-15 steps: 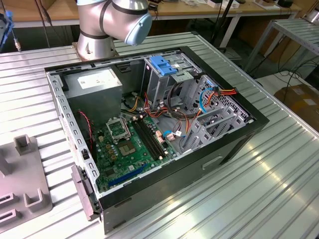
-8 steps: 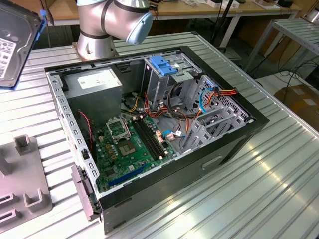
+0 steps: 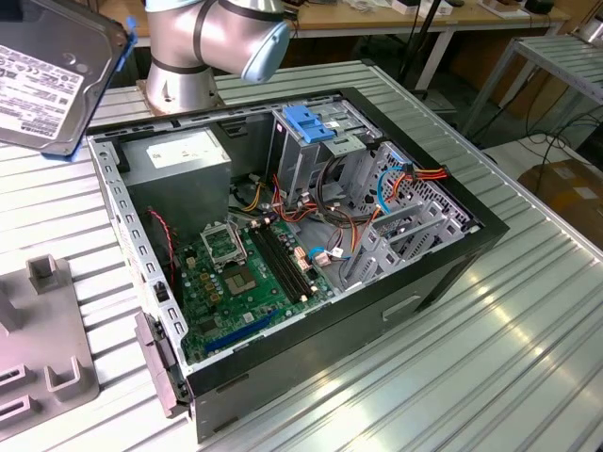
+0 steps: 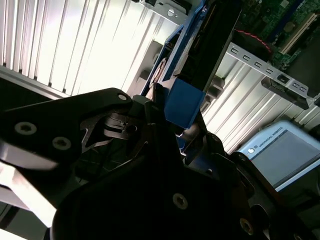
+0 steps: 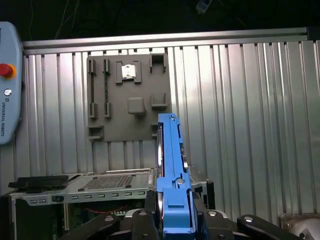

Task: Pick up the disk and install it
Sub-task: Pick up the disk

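Disk [image 3: 52, 75], clamped in the gripper [image 5: 172, 207] at the exterior view's left, should meet the drive cage [image 3: 306, 160] with rails square.

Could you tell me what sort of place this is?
Probably a robotics lab or workshop: the gripper holds the disk above a ribbed aluminium table bearing an open computer case, with workbenches behind.

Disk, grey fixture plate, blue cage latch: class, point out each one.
disk [image 3: 42, 80], exterior view, white label on its face.
grey fixture plate [image 5: 116, 99], first wrist view, bare flat surface.
blue cage latch [image 3: 303, 122], exterior view, top face.
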